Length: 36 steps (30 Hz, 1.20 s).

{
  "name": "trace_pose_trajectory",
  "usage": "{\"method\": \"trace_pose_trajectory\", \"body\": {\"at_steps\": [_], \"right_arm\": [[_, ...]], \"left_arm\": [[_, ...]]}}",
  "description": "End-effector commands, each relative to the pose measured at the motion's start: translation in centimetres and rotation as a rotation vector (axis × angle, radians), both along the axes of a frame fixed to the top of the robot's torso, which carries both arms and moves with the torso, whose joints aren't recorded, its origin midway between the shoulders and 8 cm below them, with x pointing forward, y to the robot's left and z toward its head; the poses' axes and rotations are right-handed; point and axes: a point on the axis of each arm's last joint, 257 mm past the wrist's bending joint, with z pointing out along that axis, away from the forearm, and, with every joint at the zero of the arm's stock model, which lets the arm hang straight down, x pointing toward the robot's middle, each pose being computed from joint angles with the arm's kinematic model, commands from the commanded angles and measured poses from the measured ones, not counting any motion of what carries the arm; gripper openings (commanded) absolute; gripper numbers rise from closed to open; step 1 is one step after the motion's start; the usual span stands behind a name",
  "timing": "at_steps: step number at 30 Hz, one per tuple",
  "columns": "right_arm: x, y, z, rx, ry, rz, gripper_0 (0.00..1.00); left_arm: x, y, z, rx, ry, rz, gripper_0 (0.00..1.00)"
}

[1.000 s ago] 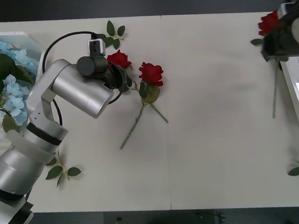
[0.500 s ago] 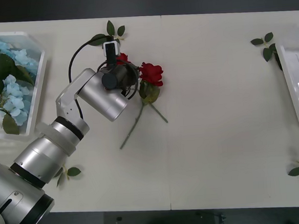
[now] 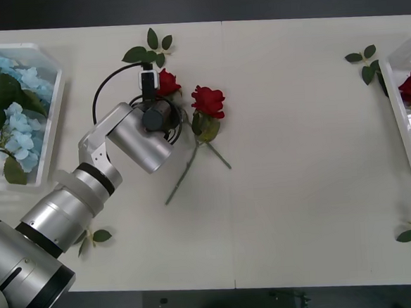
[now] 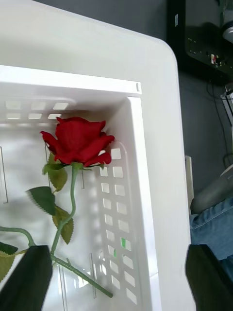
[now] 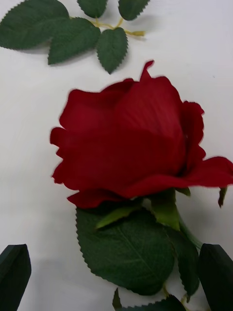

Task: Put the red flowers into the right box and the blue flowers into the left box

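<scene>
Your left pincer point(image 5: 116, 279) is spread wide, its two black fingertips point(image 5: 14, 277) at either side of a red rose point(image 5: 131, 146) lying on the surface point(image 3: 300, 190), with nothing gripped. In the front view that arm reaches over the rose point(image 3: 166, 82) near a leaf sprig point(image 3: 149, 51), and a second rose point(image 3: 208, 101) lies just beside it, its stem slanting toward you. Your right pincer point(image 4: 116, 279) is also released and wide open, hovering above the right box point(image 4: 145, 204), where two roses lie inside, one against the wall, stem and leaves trailing below the bloom. The blue flowers point(image 3: 11, 97) rest in the left box point(image 3: 55, 101) at the surface's far left edge.
</scene>
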Motion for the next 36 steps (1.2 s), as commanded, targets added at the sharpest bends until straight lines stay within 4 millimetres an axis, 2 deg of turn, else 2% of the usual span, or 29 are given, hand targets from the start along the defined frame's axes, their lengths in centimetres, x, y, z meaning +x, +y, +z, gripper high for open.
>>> {"method": "trace_pose_trajectory", "body": {"at_steps": [1,3,4,5,6,7,10,11,12,15,16,17,19,21,22,24,25,27,29,31,33,36], "right_arm": [[2.1,4.7,0.5,0.096,-0.029,0.079,1.00],[2.4,8.0,-0.6,0.196,-0.026,0.117,1.00],[2.4,8.8,-0.8,0.225,-0.028,0.125,1.00],[2.5,10.6,-1.3,0.279,-0.027,0.146,1.00],[2.4,12.5,-1.7,0.330,-0.027,0.170,1.00],[2.4,13.5,-2.0,0.356,-0.027,0.184,1.00],[1.8,19.9,-2.7,0.460,-0.027,0.302,1.00],[1.6,21.3,-2.9,0.473,-0.026,0.331,1.00],[0.9,24.4,-3.0,0.511,-0.035,0.396,1.00],[-1.5,31.1,-2.9,0.607,-0.086,0.542,1.00],[-2.4,32.8,-2.8,0.629,-0.095,0.584,1.00],[-3.8,34.9,-2.7,0.671,-0.099,0.627,1.00],[-5.6,37.3,-2.5,0.725,-0.096,0.686,1.00],[-8.6,41.1,-2.0,0.791,-0.091,0.818,1.00],[-9.5,41.8,-1.9,0.802,-0.090,0.854,1.00],[-12.5,44.3,-1.4,0.829,-0.100,0.994,1.00],[-13.3,44.9,-1.4,0.832,-0.102,1.029,1.00],[-16.3,47.6,-1.4,0.819,-0.116,1.183,1.00],[-18.5,49.6,-1.2,0.799,-0.142,1.303,1.00],[-19.6,50.9,-1.1,0.754,-0.163,1.387,1.00],[-21.2,52.6,-0.8,0.684,-0.199,1.511,1.00],[-22.8,54.0,-0.7,0.640,-0.216,1.615,1.00]], "left_arm": [[0.3,-2.0,1.6,0.048,-0.026,-0.049,1.00],[-0.2,-2.0,0.8,0.075,-0.007,-0.051,0.96],[-0.4,-1.9,0.6,0.085,0.000,-0.049,0.85],[-0.6,-1.8,0.3,0.097,0.009,-0.046,0.62],[-0.8,-1.7,0.0,0.111,0.017,-0.045,0.46],[-0.9,-1.6,-0.2,0.114,0.022,-0.043,0.41],[-1.1,-1.4,-0.6,0.133,0.030,-0.045,0.25],[-1.1,-1.4,-0.6,0.134,0.030,-0.046,0.16],[-1.1,-1.3,-0.7,0.134,0.031,-0.045,0.01],[-1.1,-1.1,-0.8,0.138,0.034,-0.043,0.00],[-1.1,-1.2,-0.8,0.136,0.034,-0.044,0.00],[-1.1,-1.0,-0.9,0.139,0.035,-0.041,0.00],[-1.2,-0.7,-1.2,0.142,0.040,-0.037,0.00],[-1.3,0.3,-1.6,0.154,0.044,-0.028,0.00],[-1.4,0.5,-1.7,0.156,0.044,-0.027,0.00],[-1.9,1.8,-2.3,0.164,0.047,-0.021,0.00],[-2.1,2.1,-2.4,0.166,0.044,-0.022,0.00],[-3.0,3.9,-2.7,0.168,0.036,-0.022,0.00],[-4.4,5.2,-3.2,0.167,0.035,-0.031,0.00],[-5.6,6.3,-3.7,0.169,0.039,-0.040,0.00],[-7.5,7.9,-4.2,0.165,0.048,-0.056,0.00],[-9.7,9.4,-4.5,0.169,0.057,-0.077,0.00]]}}
